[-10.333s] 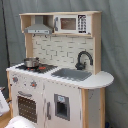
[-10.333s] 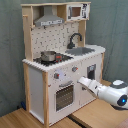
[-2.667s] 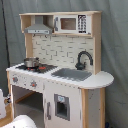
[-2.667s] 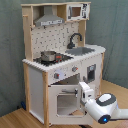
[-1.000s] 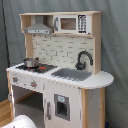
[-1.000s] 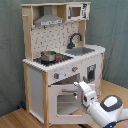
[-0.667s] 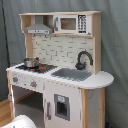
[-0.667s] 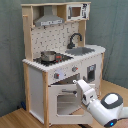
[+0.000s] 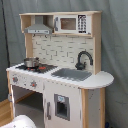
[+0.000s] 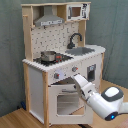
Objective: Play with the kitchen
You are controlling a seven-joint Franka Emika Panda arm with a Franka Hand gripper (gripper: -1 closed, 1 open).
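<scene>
The kitchen [image 9: 75, 85] [image 10: 37, 80] is a tall white and light-wood toy with a microwave [image 9: 70, 23], a range hood [image 9: 39, 29], a black faucet [image 10: 75, 40] and a grey sink [image 9: 72, 74]. A small metal pot [image 10: 48, 56] sits on the hob. In the second exterior view the oven door [image 10: 65, 102] stands open. My gripper [image 10: 76, 80] is at the door's top edge, just under the knobs. The white arm [image 10: 105, 100] reaches in from the second exterior view's lower right. The first exterior view shows only a white part of the arm [image 9: 20, 122] at the bottom left.
A grey curtain [image 9: 115, 55] hangs behind the kitchen. The toy stands on a wooden surface [image 10: 15, 120]. A cupboard door with a dark panel [image 9: 61, 106] is beside the oven.
The oven door was shut 2.7 s ago; it has swung open. My arm has moved up and left along the kitchen's front.
</scene>
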